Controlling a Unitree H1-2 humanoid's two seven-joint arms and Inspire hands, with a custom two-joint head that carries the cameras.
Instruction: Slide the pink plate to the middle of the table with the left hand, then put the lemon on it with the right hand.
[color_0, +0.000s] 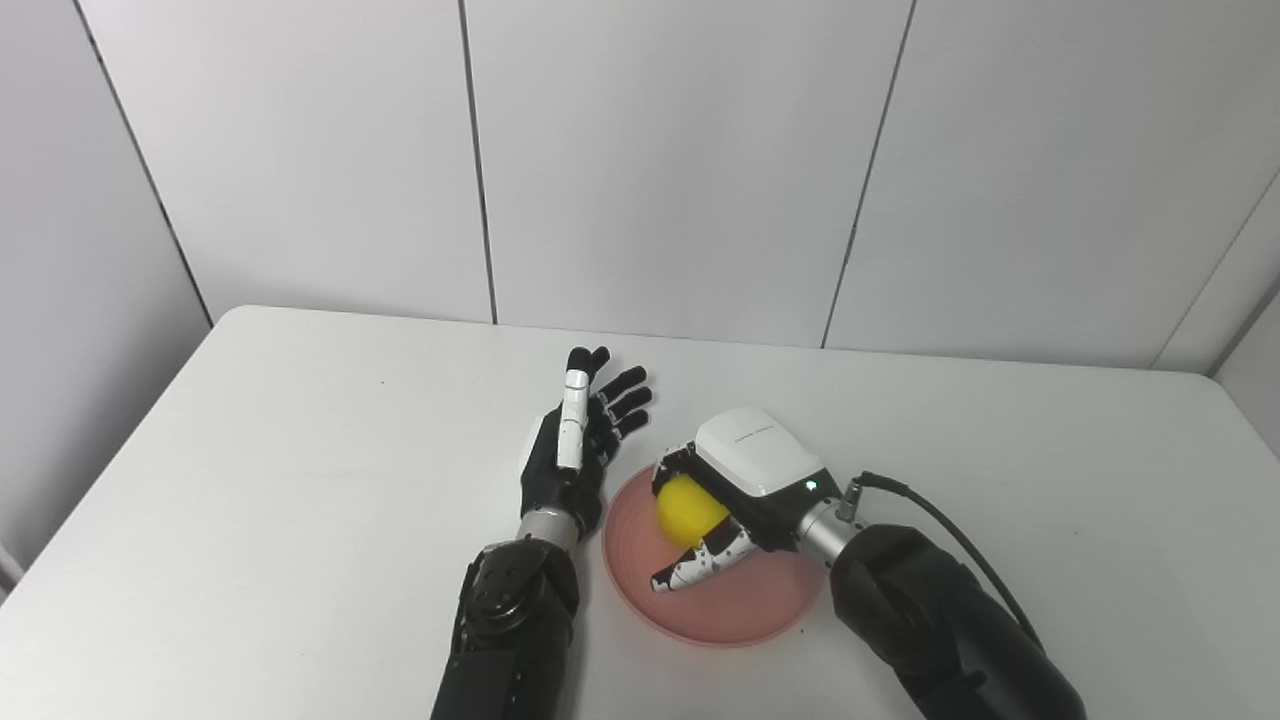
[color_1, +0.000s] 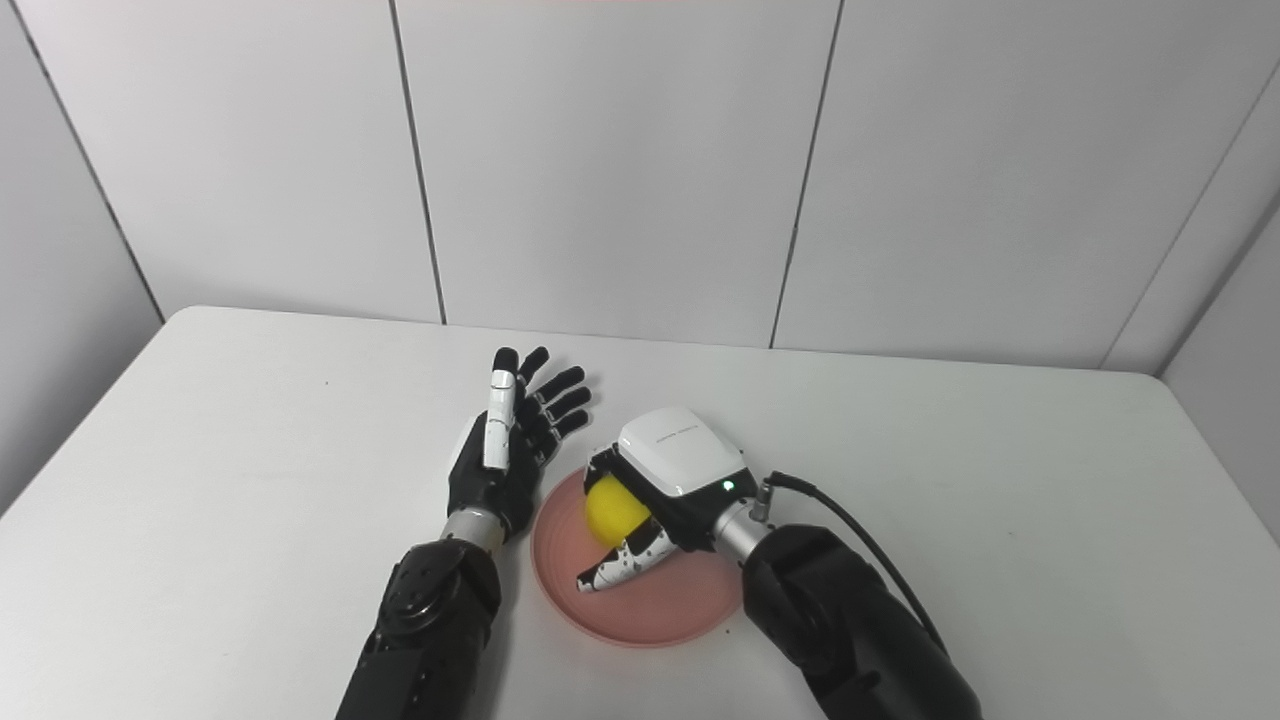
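pink plate (color_0: 725, 610): you see it flat on the white counter (color_0: 250, 500), near the front edge and about in the middle from left to right. part of its rim is covered by your right arm.

lemon (color_0: 686, 508): you hold it in the right hand, over the far left part of the plate. only its yellow side is visible between the fingers and the thumb. if it touches the plate or is a little above it, i cannot tell.

right hand (color_0: 730, 500): it is closed around the lemon. the white back of the hand faces up and the thumb (color_0: 700, 566) lies along the near side of the fruit, pointing to the left over the plate. a green light is on near the wrist, and a black cable goes from the wrist back along the arm.

left hand (color_0: 575, 445): it holds nothing. the fingers (color_0: 625, 398) are stretched and spread, pointing away from you to the far side of the counter. it stays just beside the left rim of the plate; you cannot tell if it touches the rim.

wall (color_0: 660, 160): pale panels with dark seams stand behind the far edge of the counter.
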